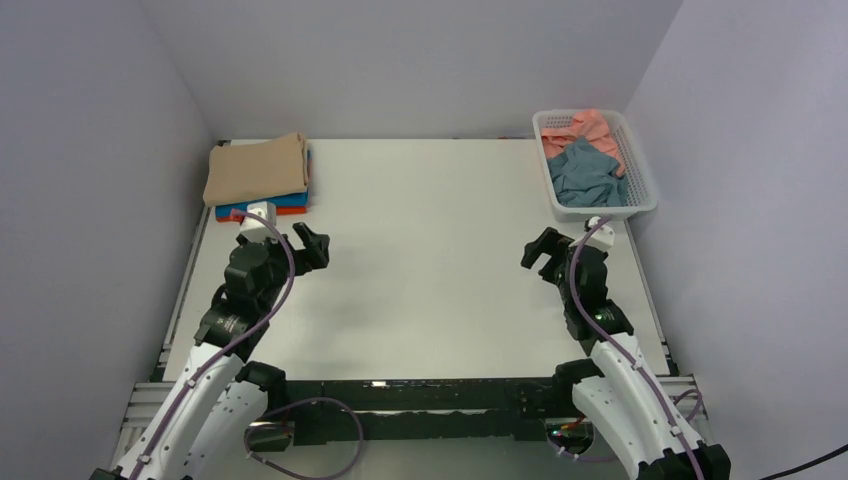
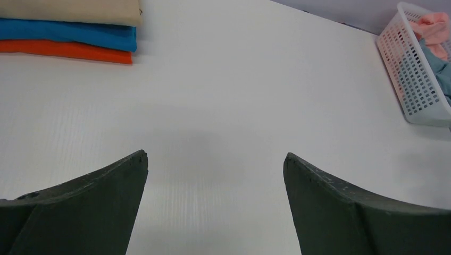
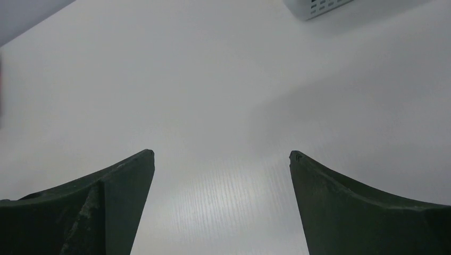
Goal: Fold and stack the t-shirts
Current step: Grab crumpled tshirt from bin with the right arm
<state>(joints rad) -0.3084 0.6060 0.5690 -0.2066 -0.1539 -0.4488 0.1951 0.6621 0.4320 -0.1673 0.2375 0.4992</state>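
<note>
The left gripper (image 1: 312,250), over the 9 o'clock side of the table (image 1: 430,290), and the right gripper (image 1: 540,252), toward 3 o'clock, both hang empty with jaws spread wide. Three folded shirts sit in a stack (image 1: 258,172) at 10 o'clock, tan on blue on orange. A teal shirt (image 1: 585,175) and a pink shirt (image 1: 590,125) lie crumpled in the basket (image 1: 603,211) at 2 o'clock. These two overlap, so a pinch at the teal shirt may drag the pink shirt along. It may also snag the basket wall and tug the light basket askew.
</note>
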